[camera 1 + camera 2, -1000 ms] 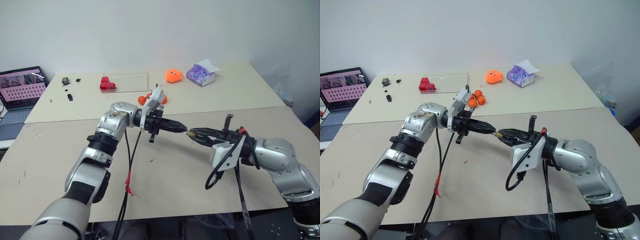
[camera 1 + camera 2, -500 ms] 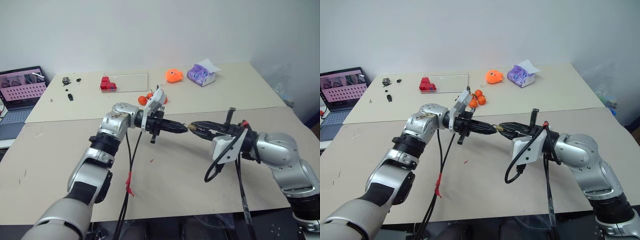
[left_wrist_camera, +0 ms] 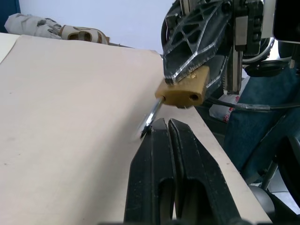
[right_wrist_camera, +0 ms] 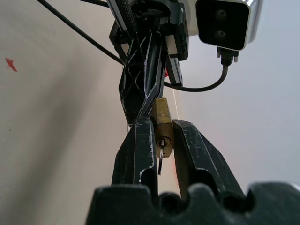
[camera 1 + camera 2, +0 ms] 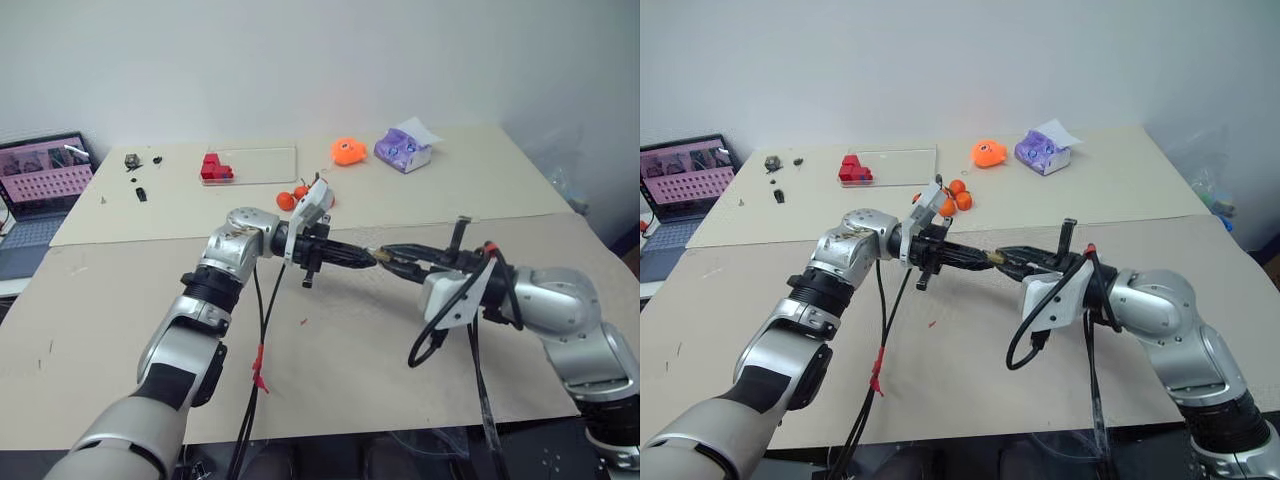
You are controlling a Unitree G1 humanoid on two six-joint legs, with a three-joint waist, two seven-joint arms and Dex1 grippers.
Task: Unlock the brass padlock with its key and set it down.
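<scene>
The brass padlock (image 4: 163, 117) is up in the air over the middle of the table, pinched by its sides in my right gripper (image 4: 162, 125). The key (image 4: 160, 159) is in its keyhole and sticks out of the lock body; the left wrist view shows the shackle beside my left gripper (image 3: 168, 123). That gripper is shut, tip close to the padlock (image 3: 183, 92), and I see nothing between its fingers. From the head, both grippers meet tip to tip at the padlock (image 5: 992, 257). The shackle is swung open.
At the back of the table are small oranges (image 5: 954, 197), an orange toy (image 5: 987, 153), a purple tissue box (image 5: 1043, 152), red blocks (image 5: 851, 169) and a clear sheet (image 5: 895, 163). A laptop (image 5: 685, 185) stands far left. A red scrap (image 5: 931, 323) lies below the arms.
My right forearm has lifted a little and lies more level. The grippers stay tip to tip with the padlock between them, slightly higher in the picture.
</scene>
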